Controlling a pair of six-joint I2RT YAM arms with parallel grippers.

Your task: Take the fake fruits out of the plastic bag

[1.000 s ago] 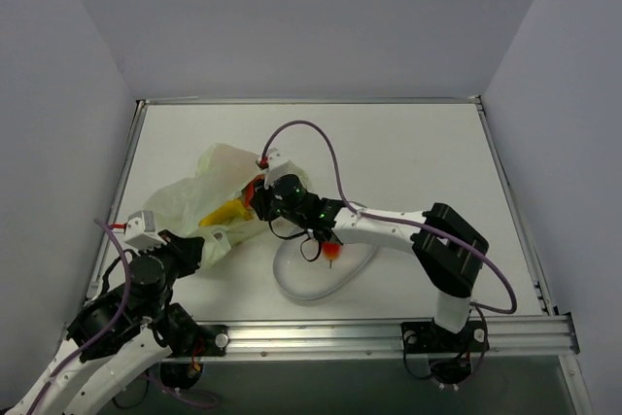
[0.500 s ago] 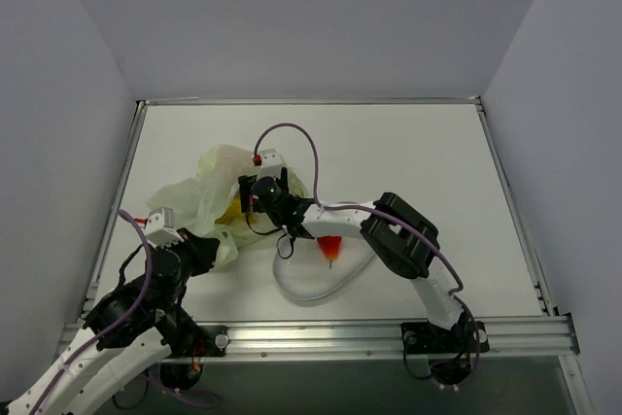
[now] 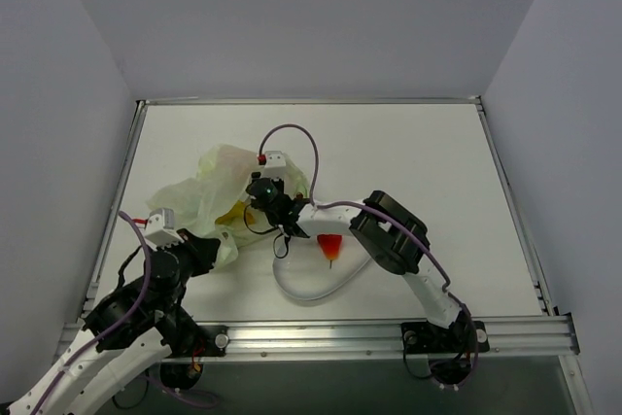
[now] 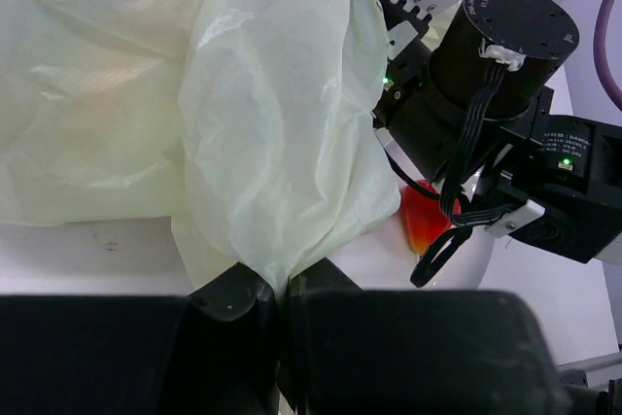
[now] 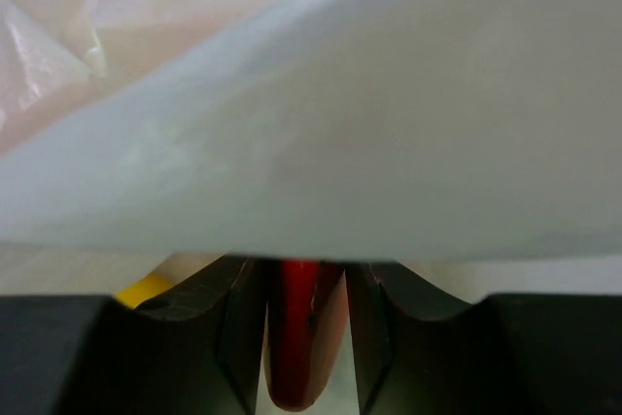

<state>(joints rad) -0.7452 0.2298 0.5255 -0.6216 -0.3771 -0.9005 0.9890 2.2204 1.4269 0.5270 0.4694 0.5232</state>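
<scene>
The pale yellow-green plastic bag (image 3: 199, 191) lies crumpled at the left middle of the table. My left gripper (image 3: 220, 246) is shut on its near corner, and the pinched film shows in the left wrist view (image 4: 279, 284). My right gripper (image 3: 256, 199) is inside the bag's mouth. In the right wrist view it (image 5: 303, 279) is closed around a red fruit piece (image 5: 301, 347) under the bag film (image 5: 292, 143). A yellow banana (image 3: 231, 213) shows through the bag and in the right wrist view (image 5: 146, 289). A red-orange fruit (image 3: 331, 247) lies on the white oval plate (image 3: 301, 289).
The right arm (image 3: 389, 230) stretches across the plate towards the bag. Its wrist and cables (image 4: 486, 65) fill the right of the left wrist view, beside the red-orange fruit (image 4: 420, 221). The metal rail (image 3: 389, 332) runs along the near table edge.
My right gripper has moved lower into the bag's mouth, leaving the red-orange fruit on the plate. My left gripper still holds the bag's corner.
</scene>
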